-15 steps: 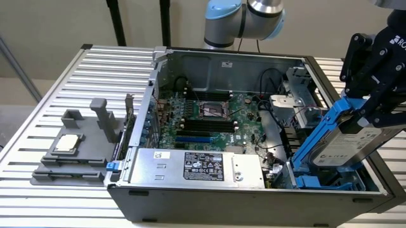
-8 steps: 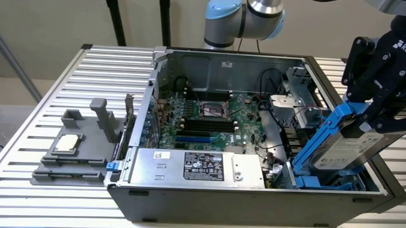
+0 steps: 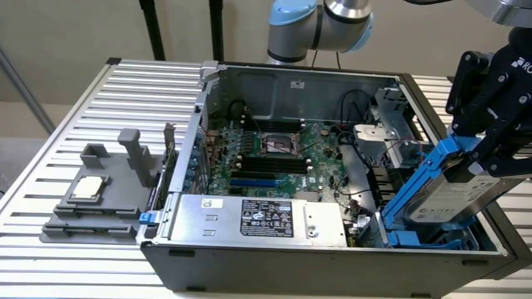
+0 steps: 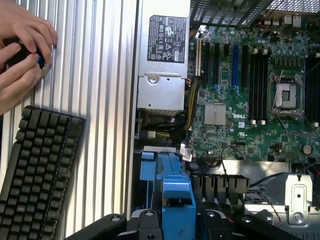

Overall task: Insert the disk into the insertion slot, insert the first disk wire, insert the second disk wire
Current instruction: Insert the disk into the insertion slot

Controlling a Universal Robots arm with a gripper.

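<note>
In ext. view, clamped between the fingers of the black pincer [image 3: 484, 161]: upper end of the flat grey-silver disk [image 3: 453, 198] w/ white printed label, clipped in a bright blue plastic carrier frame [image 3: 422, 182]. Held tilted, label side facing the ext. camera, lower end down at the mouth of the insertion slot [image 3: 428, 240], a dark metal bay w/ blue plastic rails in the corner of the open black PC case [image 3: 332, 266] toward the exterior view's right. Not lying flat in the bay; can't tell if lower edge touches the rails. Just beside the slot, toward the exterior view's left: silver labelled power-supply box [image 3: 249, 218], w/ green motherboard [image 3: 275, 149] behind it. Outside the case, on the ribbed aluminium surface [image 3: 58, 124]: grey moulded fixture block [image 3: 91, 227] carrying a small pale square part [image 3: 87, 188]. Above the case's far wall: grey-and-blue arm joints [image 3: 320, 25]. Added by wrist view: blue frame [image 4: 172, 189] seen end-on from above, black pincer housing at its near end, power-supply box and motherboard beyond, square CPU socket [image 4: 290, 95] and a blue expansion slot [image 4: 235, 65] plain to see. Also there, well apart from the case: a person's two hands [image 4: 22, 52] closed round a small dark object, near a black keyboard [image 4: 37, 170] resting on the ribbed surface.
</note>
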